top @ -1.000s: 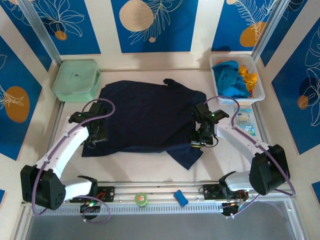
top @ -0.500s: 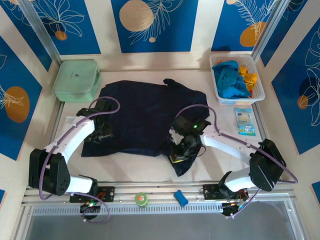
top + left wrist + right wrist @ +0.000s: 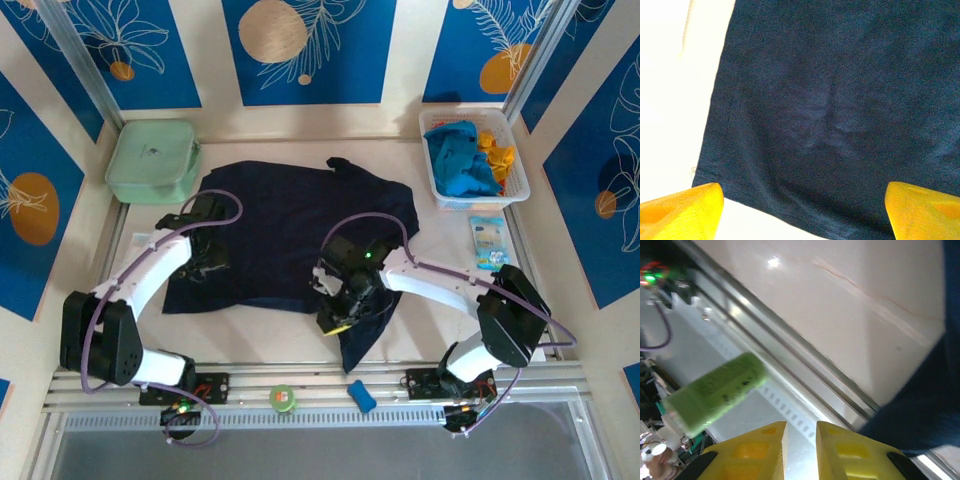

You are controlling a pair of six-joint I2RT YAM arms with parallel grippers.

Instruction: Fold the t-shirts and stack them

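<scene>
While the left gripper point(image 3: 207, 262) has only crept a little toward 12 o'clock over the last second, the right gripper point(image 3: 335, 305) has swept from the 3 o'clock edge of the navy t-shirt point(image 3: 280, 225) in to just short of table centre on the near side — dragging that side of the cloth along. Result: the shirt's right flank still lies spread out, and a loose tail of fabric trails toward 6 o'clock.

Right wrist view: the yellow fingers point(image 3: 770, 440) stand a sliver apart with nothing between them, navy cloth off at that frame's 3 o'clock. I read this as the jaws closing again. The left jaws are wide apart, hovering over the shirt's 9 o'clock hem and holding nothing.

What it means — the first side fold is not yet laid, and that tail will want tucking. The turquoise t-shirt point(image 3: 458, 160) and orange-yellow t-shirt point(image 3: 497, 155) wait in the white basket point(image 3: 515, 192) at 1 o'clock, not yet folded.
</scene>
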